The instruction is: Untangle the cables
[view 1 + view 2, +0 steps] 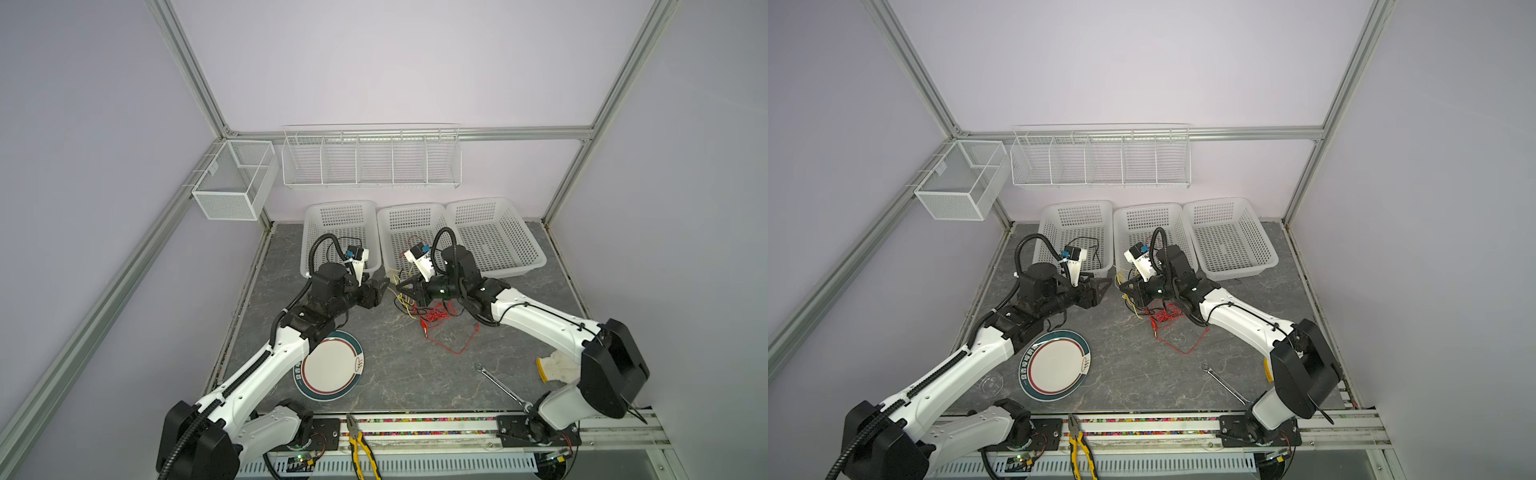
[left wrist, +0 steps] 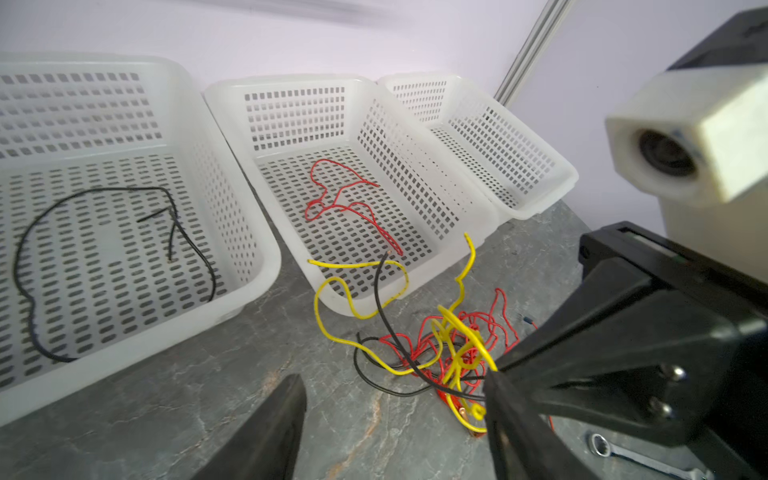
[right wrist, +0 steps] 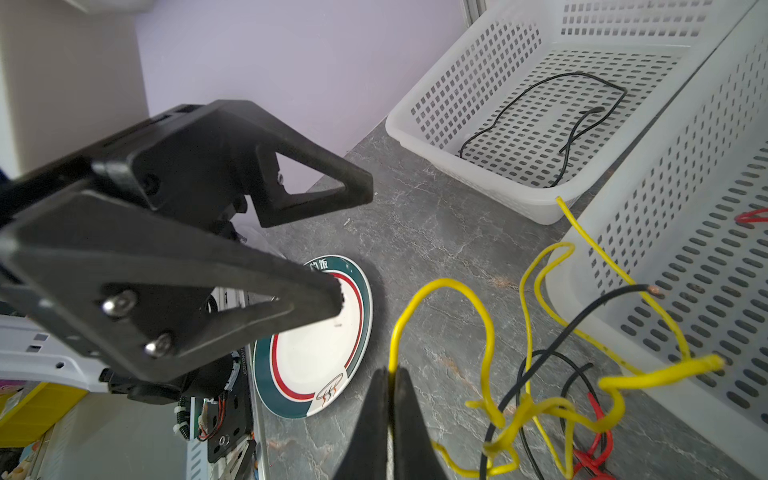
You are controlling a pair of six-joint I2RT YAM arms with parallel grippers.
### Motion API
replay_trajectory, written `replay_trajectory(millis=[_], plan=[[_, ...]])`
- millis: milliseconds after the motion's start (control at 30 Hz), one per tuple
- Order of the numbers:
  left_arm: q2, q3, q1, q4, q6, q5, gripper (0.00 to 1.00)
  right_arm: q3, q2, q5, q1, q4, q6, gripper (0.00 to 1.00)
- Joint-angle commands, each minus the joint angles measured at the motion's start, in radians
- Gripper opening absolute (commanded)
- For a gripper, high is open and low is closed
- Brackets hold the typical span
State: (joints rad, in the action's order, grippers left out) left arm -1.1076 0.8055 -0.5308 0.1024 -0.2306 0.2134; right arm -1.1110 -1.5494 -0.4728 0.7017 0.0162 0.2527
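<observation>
Two grippers face off: R gripper (image 3: 390, 374) clenched on yellow cable (image 3: 440, 284), L gripper (image 3: 353, 245) released, empty. Cable tangle (image 1: 432, 311) lies on desk (image 1: 395, 374) toward back edge, just before middle basket (image 2: 291, 81). I'd have L pin cable tangle low, R pull yellow slow, no jerks.

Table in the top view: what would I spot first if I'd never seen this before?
The bright tangle of cables, red, yellow and black, lying on the grey table in front of the middle basket. The right gripper pinches a yellow cable from it, while the open left gripper faces it close by. A round plate with a green rim lies nearer the front, on the left.
</observation>
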Motion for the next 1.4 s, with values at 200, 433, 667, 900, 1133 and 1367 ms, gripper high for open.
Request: replay_trajectory(millis=[200,433,667,900,1133,1367], plan=[[-0.025,-0.066,-0.005,-0.158,-0.216,0.154,0.69,0.022,-0.021,-0.016,0.045,0.048,-0.085,0.07],[-0.065,-0.055,-0.005,-0.17,-0.273,0.172,0.66,0.028,-0.031,0.017,0.065,0.068,-0.107,0.07],[-0.106,-0.049,-0.005,-0.148,-0.282,0.175,0.46,0.032,-0.023,0.072,0.077,0.076,-0.107,0.07],[-0.128,-0.043,-0.006,-0.142,-0.293,0.17,0.01,0.029,-0.034,0.116,0.084,0.078,-0.097,0.07],[-0.122,-0.044,-0.006,-0.095,-0.268,0.106,0.0,0.035,-0.032,0.143,0.084,0.051,-0.102,0.12],[-0.092,0.0,-0.007,0.116,-0.161,-0.039,0.0,0.083,0.039,0.196,0.057,0.024,-0.105,0.4]])
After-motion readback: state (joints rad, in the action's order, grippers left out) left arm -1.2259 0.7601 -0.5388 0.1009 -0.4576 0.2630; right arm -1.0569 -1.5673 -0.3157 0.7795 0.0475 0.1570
